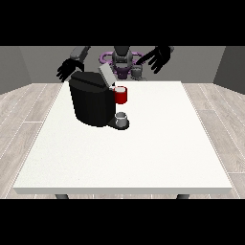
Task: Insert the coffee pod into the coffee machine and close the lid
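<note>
A black coffee machine (91,103) stands on the white table (143,153) towards the back left. Its grey lid (105,74) is tilted up and open. A red pod holder (121,94) sticks out at the machine's front, and a small grey cup (122,118) sits on the base below it. A small coffee pod (137,72) rests in the red holder. The hand at the view's left (68,68) hovers above and behind the machine with fingers spread. The hand at the view's right (156,58) is raised beside the robot's torso, fingers spread, holding nothing.
The robot's torso (122,60) stands behind the table's far edge. A wide stretch of the table top lies to the right of and in front of the machine. Wooden floor surrounds the table.
</note>
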